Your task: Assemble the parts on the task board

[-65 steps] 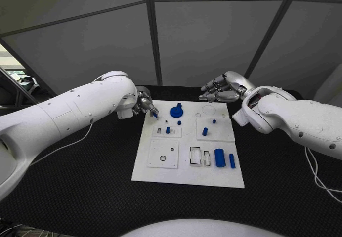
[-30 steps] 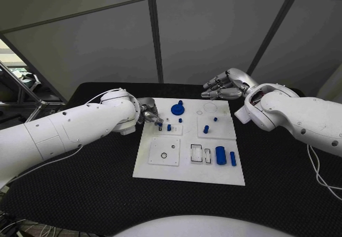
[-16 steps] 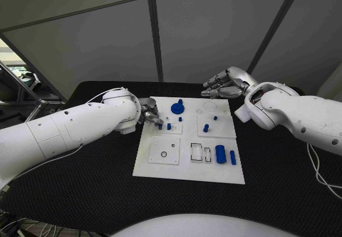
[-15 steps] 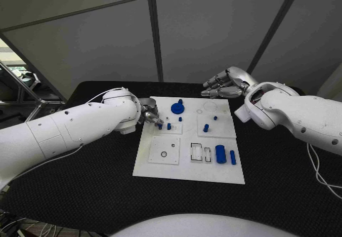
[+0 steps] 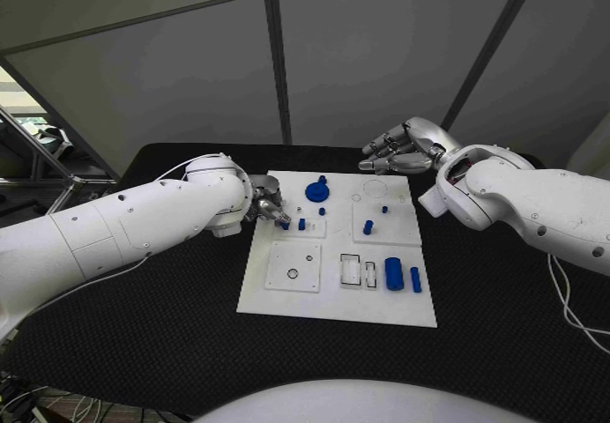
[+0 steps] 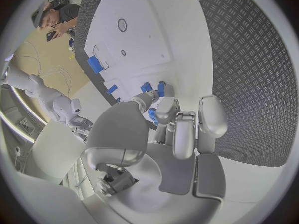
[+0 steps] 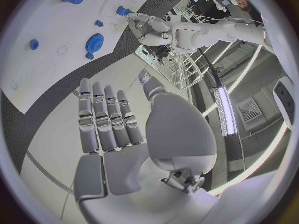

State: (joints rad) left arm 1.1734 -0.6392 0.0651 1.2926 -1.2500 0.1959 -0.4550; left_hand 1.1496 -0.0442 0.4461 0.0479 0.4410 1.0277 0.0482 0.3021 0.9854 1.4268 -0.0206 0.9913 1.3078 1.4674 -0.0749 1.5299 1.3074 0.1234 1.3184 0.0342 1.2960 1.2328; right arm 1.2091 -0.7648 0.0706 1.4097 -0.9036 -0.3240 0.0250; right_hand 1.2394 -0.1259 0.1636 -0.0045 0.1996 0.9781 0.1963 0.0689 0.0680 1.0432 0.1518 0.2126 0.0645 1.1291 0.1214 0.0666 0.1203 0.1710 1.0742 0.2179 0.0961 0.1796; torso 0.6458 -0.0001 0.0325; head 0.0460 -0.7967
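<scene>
Task board (image 5: 341, 304) is resting in the middle of the black bench (image 5: 152, 326), with blue parts lying or standing on it, the gear (image 5: 316, 191) at its far end. The left robot hand (image 5: 266, 206), moved level along the board's left edge from farther back two seconds ago, is pinching a small blue peg (image 6: 152, 115) over a small plate, so insertion is judged imminent. The right robot hand (image 5: 400, 150) is being kept beyond the far edge, fingers loosely apart, holding nothing.
</scene>
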